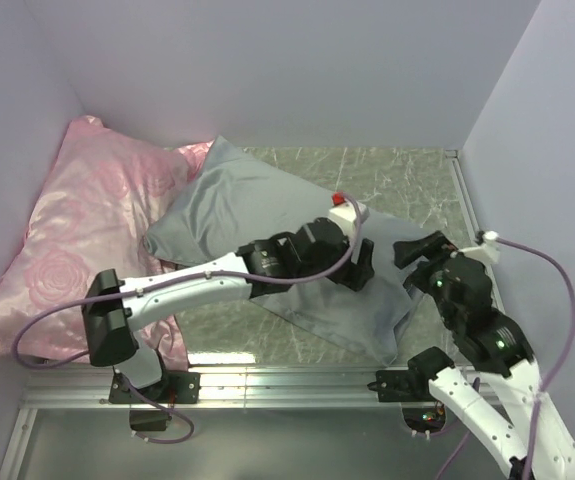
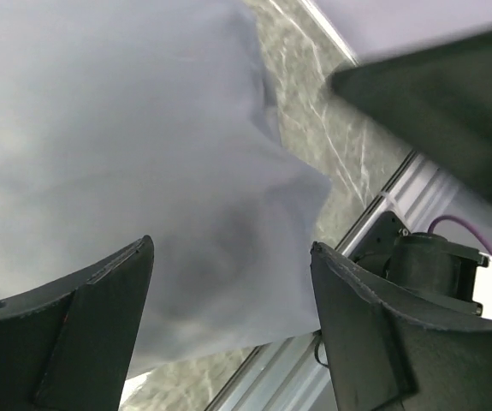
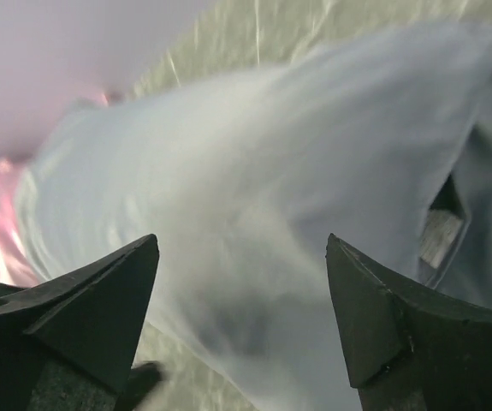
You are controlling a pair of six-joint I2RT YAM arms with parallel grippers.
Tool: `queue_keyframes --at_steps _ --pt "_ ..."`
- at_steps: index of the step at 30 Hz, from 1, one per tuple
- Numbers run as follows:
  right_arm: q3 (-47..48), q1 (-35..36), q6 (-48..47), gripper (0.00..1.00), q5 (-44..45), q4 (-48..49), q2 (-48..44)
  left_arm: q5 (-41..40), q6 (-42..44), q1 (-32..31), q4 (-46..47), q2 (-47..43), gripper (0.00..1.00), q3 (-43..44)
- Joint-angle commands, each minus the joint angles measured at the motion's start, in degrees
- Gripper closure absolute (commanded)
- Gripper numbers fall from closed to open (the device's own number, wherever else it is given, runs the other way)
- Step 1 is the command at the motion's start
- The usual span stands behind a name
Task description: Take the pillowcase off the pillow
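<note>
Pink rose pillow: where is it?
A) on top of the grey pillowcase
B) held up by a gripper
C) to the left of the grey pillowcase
C: the top view shows the pink rose pillow lying left of the grey pillowcase.
</note>
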Motion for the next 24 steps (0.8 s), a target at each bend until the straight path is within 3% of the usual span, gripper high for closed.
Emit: queue_keyframes --at_steps 1,4,9,16,18,19,24 --pt "6.1 -0.5 2.3 0.13 10.1 -7.9 -3.4 -5.2 -0.2 -2.5 2.0 2.7 0.21 2.9" --pt "8.6 -0.5 3.7 0.13 13.7 -11.4 -4.6 -9.9 0.4 -4.9 0.0 6.5 0.22 6.9" --pt "5.9 -0.5 5.9 0.13 12.1 -12.6 -6.5 -24.4 1.2 -8.6 -6.4 16.0 0.24 15.2" --pt "-0.8 -0.5 6.4 0.11 6.7 -10.1 -7.3 -29.3 0.5 -8.5 -10.9 20.7 0.76 18.8" --pt "-1.9 -0.4 5.9 0.11 6.1 -9.0 -7.1 -30.3 -0.1 -8.4 -11.2 20.1 0.84 18.3" --pt "-2.2 -0.4 5.7 0.11 5.4 -8.4 -6.7 -30.9 -0.3 -8.3 -11.3 19.8 0.92 17.5" --pt "-4.3 -0.5 4.0 0.09 3.1 -7.0 -4.7 -33.1 -1.0 -6.4 -12.4 17.3 1.0 16.7"
